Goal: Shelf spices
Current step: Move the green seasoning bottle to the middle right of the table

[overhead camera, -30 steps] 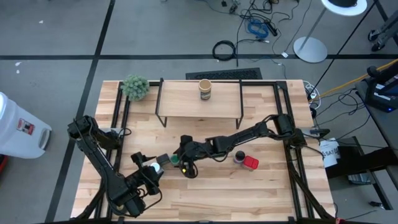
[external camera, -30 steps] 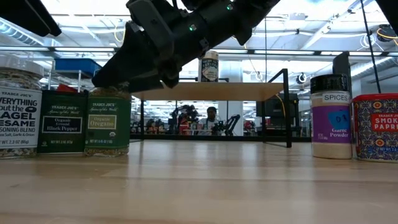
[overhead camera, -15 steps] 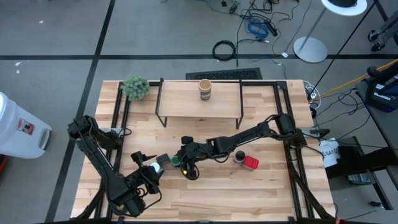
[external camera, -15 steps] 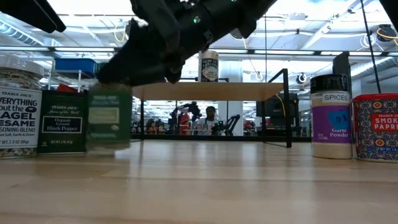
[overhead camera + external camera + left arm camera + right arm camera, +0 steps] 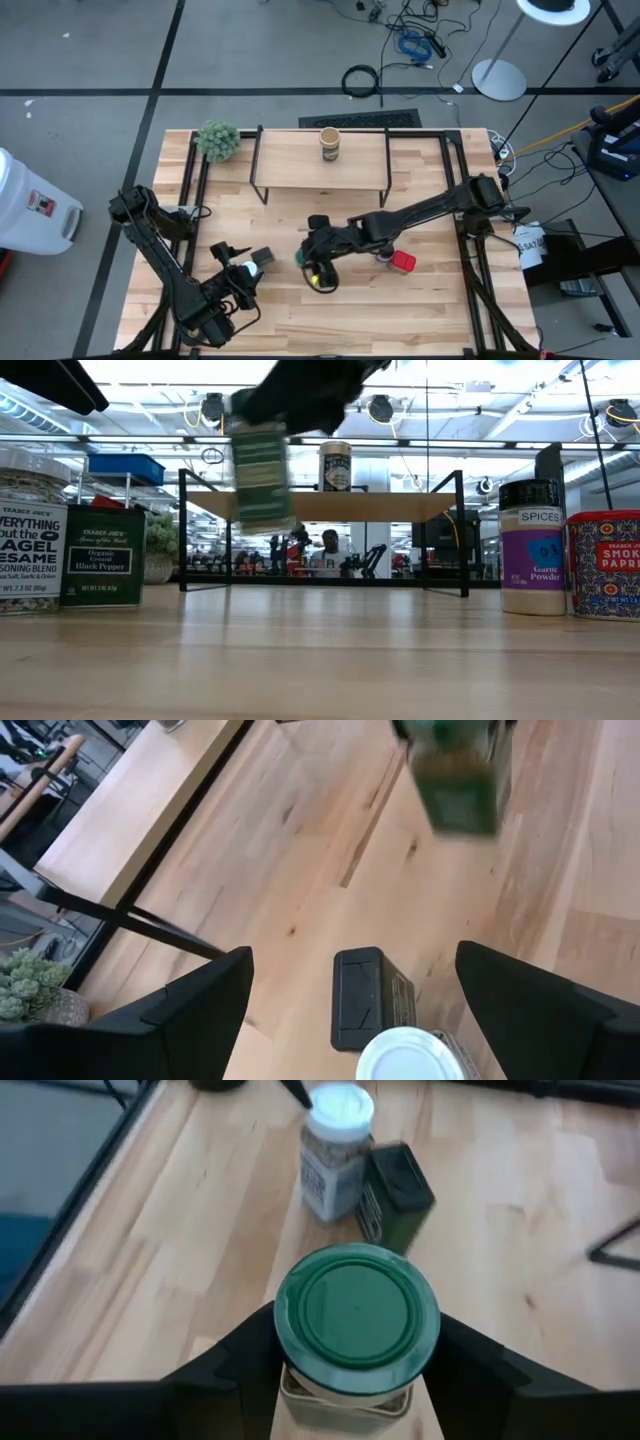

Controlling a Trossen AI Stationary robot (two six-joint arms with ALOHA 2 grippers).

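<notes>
Right wrist view gives us the right end effector clamped on the green-lidded oregano jar, which the low view shows lifted clear of the table. We see it in front of the shelf, where a tan jar already stands. Our left end effector hangs wide open over the black pepper tin and the white-lidded jar at the near left.

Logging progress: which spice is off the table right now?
The green-lidded jar, held in the right gripper above the tabletop. The others stand on the table, except the tan cylinder already on the shelf.
</notes>
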